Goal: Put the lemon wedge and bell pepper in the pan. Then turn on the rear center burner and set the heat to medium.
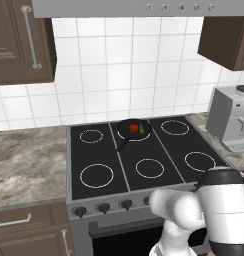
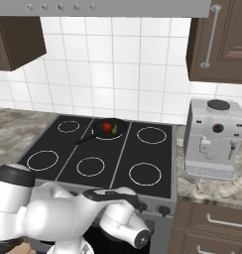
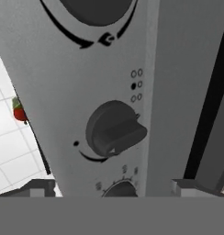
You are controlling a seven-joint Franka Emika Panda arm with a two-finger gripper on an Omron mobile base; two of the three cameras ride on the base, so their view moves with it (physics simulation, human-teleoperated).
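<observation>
A: Gripper (image 3: pixel 113 187) first: its two grey fingertips (image 3: pixel 38 187) stand wide apart at the bottom of the hand view, jaws spread with nothing between them; right ahead sits a dark stove knob (image 3: pixel 114 128) on the grey control panel (image 3: pixel 63 92), apart from the tips.

B: And the panel around it?

A: A small cluster of dots (image 3: pixel 137 85) sits beside the knob; part of another knob (image 3: pixel 96 9) shows at the top edge and a third (image 3: pixel 120 189) at the bottom.

B: Farther back, on the stove?

A: The black glass cooktop (image 1: pixel 101 155) carries white ring outlines; the pan (image 1: pixel 134 129) rests on the rear center burner (image 2: pixel 109 130), its short handle pointing toward the front left; the bell pepper (image 1: pixel 134 128) lies inside it, red and glossy; the lemon wedge (image 1: pixel 142 129) lies just beside the pepper, also inside the rim.

B: Beyond that?

A: A coffee machine (image 2: pixel 213 139) stands on the counter right of the stove; white tiled wall (image 1: pixel 114 75) behind.
</observation>
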